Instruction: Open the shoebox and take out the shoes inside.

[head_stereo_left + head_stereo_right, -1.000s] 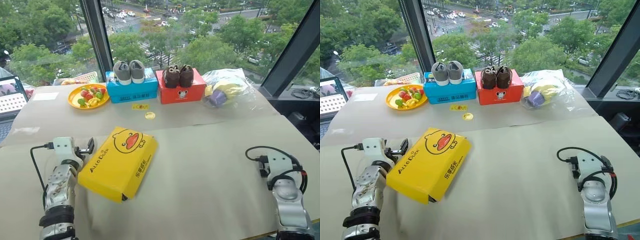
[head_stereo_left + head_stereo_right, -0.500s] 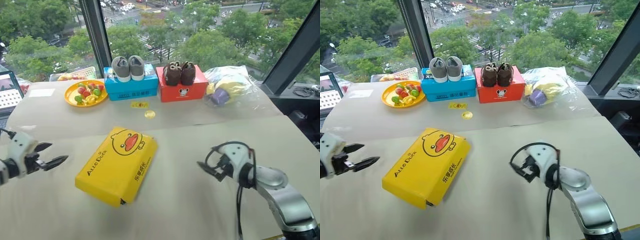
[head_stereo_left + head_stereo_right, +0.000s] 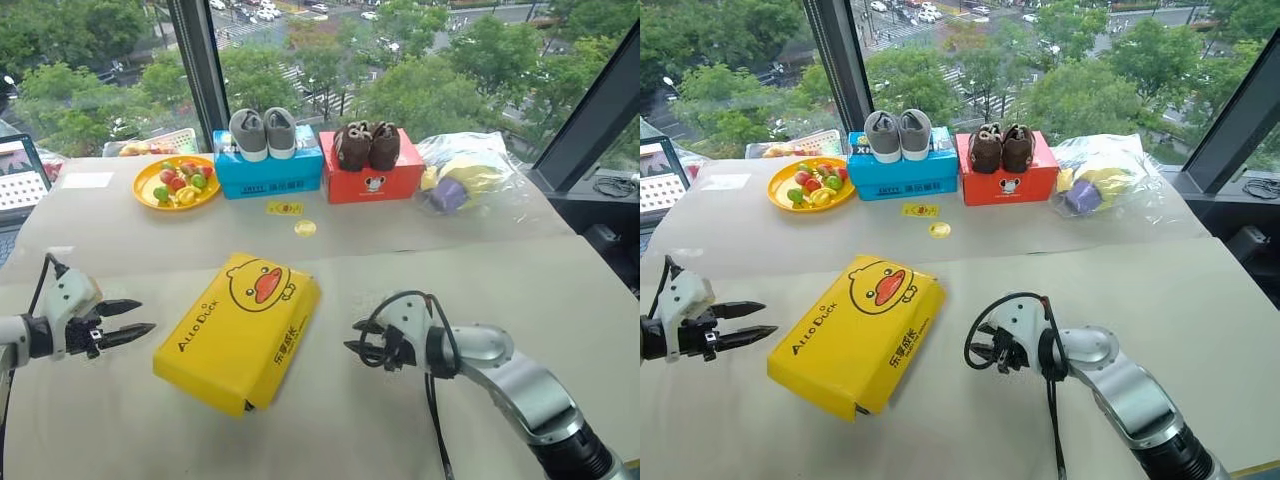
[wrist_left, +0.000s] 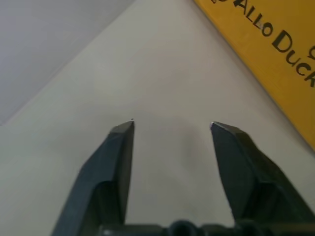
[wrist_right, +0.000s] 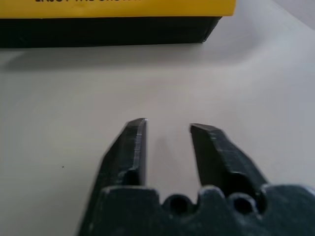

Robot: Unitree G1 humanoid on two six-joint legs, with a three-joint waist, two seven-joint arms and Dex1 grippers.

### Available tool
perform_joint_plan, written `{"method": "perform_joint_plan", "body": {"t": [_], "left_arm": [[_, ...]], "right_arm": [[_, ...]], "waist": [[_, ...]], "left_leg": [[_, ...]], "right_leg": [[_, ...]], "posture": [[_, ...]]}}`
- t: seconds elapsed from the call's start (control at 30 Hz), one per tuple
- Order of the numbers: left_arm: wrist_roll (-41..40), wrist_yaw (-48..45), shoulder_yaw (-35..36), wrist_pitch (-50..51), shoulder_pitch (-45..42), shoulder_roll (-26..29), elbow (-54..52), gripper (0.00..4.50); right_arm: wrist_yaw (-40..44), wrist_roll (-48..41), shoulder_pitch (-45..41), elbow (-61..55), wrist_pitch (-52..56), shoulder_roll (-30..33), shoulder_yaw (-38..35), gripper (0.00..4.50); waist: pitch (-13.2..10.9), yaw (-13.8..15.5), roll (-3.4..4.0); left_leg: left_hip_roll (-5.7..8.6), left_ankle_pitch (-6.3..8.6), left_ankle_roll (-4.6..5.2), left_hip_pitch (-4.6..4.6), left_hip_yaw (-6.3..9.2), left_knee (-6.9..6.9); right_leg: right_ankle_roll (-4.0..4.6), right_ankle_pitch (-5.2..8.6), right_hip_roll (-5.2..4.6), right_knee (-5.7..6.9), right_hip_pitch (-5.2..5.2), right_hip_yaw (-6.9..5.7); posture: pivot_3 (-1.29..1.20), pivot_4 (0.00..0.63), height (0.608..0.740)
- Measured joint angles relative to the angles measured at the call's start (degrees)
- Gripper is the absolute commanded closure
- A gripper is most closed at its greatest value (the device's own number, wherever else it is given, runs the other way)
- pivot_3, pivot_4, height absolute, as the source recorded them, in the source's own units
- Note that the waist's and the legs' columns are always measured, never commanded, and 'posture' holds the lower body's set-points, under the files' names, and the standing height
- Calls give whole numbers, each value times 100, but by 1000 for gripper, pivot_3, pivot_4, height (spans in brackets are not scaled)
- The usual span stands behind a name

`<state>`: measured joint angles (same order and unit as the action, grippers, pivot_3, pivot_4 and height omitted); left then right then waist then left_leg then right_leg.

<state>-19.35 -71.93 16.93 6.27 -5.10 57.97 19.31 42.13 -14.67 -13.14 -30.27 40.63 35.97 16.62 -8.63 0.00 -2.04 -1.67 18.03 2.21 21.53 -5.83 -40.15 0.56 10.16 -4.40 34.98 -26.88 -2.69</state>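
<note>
So the task has barely begun: the shoebox (image 3: 238, 331) lies flat on the table (image 3: 560, 290), its yellow lid with the duck face fully on and seated all round, so nothing has been opened. The shoes are not visible; I take it they are inside, though no view can confirm that.

The left hand (image 3: 138, 319) hangs just above the table off the box's left side, near it but not touching, its two fingers (image 4: 118, 162) spread with a clear gap and nothing between them. The right hand (image 3: 352, 339) sits low over the table off the box's right side, pointing at the dark base wall, also apart from it; its fingers (image 5: 133, 147) stand only a little apart, with bare table between them, holding nothing.

Further back, well clear of the work, a grey pair of shoes (image 3: 262, 132) sits on a blue box (image 3: 268, 172) and a brown pair (image 3: 364, 144) on a red box (image 3: 372, 180).

Everything remains, as I judge it: reach the lid's edges, lift it off or back, then pick the pair out and set them on the table
</note>
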Motion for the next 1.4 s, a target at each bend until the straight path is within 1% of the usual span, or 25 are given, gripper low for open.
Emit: {"method": "perform_joint_plan", "body": {"t": [0.03, 0.07, 0.1, 0.13, 0.3, 0.4, 0.53, 0.73, 0.87, 0.97, 1.0, 1.07, 1.2, 1.33, 1.4], "left_arm": [[-19, -6, 0, 7, 65, -2, -79, 3470], [-28, -10, 0, 9, 87, -9, -110, 3823], [-30, -11, 0, 13, 110, -19, -150, 4230], [-31, -11, -1, 20, 144, -40, -233, 4401], [-94, -6, -212, 174, 170, -235, -836, 4401], [-94, 44, -499, 335, 170, -408, -1337, 4401], [-109, 34, -746, 597, 209, -441, -1880, 4401], [-123, -52, -884, 773, 381, -439, -2406, 4401], [-115, -67, -1120, 792, 395, -531, -2782, 4401], [-104, 62, -1405, 883, 288, -787, -3007, 4401], [-100, 112, -1535, 894, 239, -886, -3049, 4401], [-94, 123, -1663, 895, 153, -918, -3062, 4401], [-2, 126, -1781, 852, -204, -970, -2881, 4401], [105, 86, -1795, 664, -278, -965, -2561, 4401], [116, 6, -1754, 636, -215, -769, -2387, 4401]], "right_arm": [[5, -2, 0, -1, 3, -6, 46, 4258], [13, -5, 0, -1, 7, -25, 70, 4479], [28, -7, -4, 0, 8, -62, 97, 4500], [41, 0, -22, 8, 7, -91, 166, 4500], [47, 348, -342, 606, -127, -346, 799, 4500], [21, 661, -744, 1066, -344, -601, 1058, 4500], [-165, 912, -1055, 1588, -544, -984, 1154, 4500], [-361, 938, -1260, 2239, -700, -1334, 918, 4500], [-373, 963, -1268, 2337, -753, -1241, 728, 4500], [-335, 964, -1239, 2323, -780, -896, 511, 4500], [-316, 964, -1216, 2319, -781, -689, 397, 4500], [-285, 989, -1154, 2319, -780, -512, 222, 4500], [-220, 991, -1003, 2179, -768, -350, 76, 4500], [-199, 987, -818, 1968, -720, -265, -5, 4500], [-95, 923, -607, 1777, -684, -71, -132, 4500]], "waist": [[0, -1, 0], [0, 0, 0], [0, 1, 0], [0, 1, 0], [0, -2, 0], [3, -36, -6], [7, -77, -12], [7, -77, -12], [7, -25, -11], [2, 62, -3], [2, 79, -3], [3, 78, -5], [3, 67, -5], [3, 59, -5], [3, 59, -5]], "left_leg": [[-1, 1, 1, -1, 0, -2], [-1, 0, 1, -2, 0, -4], [-2, 0, 0, -2, 1, -5], [-2, 0, 0, -4, 1, -6], [-3, 0, 1, -27, 2, -18], [-6, 0, 0, -54, 3, -19], [-13, -11, -14, -61, 5, -22], [-16, -22, -26, -77, 5, -22], [-14, -24, -24, -76, 7, -22], [-1, -23, -11, -68, 7, -23], [1, -21, -8, -60, 10, -24], [0, -20, -5, -50, 13, -25], [1, -19, -3, -45, 24, -24], [1, -16, 0, -45, 24, -24], [-1, -15, 3, -43, 28, -24]], "right_leg": [[0, 0, 0, 1, 1, 0], [0, 0, 1, 2, 1, 0], [0, 0, 2, 3, 2, 0], [1, 0, 3, 4, 4, 0], [1, -1, 3, 9, 29, 1], [3, -2, 6, 9, 58, 1], [4, -5, 12, 22, 59, 4], [7, -4, 16, 41, 63, 10], [13, -7, 13, 40, 64, 10], [23, -16, 6, 33, 64, 14], [21, -17, 5, 27, 63, 13], [18, -19, 7, 16, 61, 10], [14, -18, 10, 12, 61, 3], [9, -15, 10, 11, 61, 4], [5, -12, 10, 8, 62, 0]], "posture": [[0, 150, 731], [0, 150, 731], [0, 150, 731], [0, 150, 731], [0, 150, 731], [0, 150, 731], [0, 150, 731], [0, 150, 731], [0, 150, 731], [0, 150, 731], [0, 150, 731], [0, 150, 731], [0, 150, 731], [0, 150, 731], [0, 150, 731]]}}
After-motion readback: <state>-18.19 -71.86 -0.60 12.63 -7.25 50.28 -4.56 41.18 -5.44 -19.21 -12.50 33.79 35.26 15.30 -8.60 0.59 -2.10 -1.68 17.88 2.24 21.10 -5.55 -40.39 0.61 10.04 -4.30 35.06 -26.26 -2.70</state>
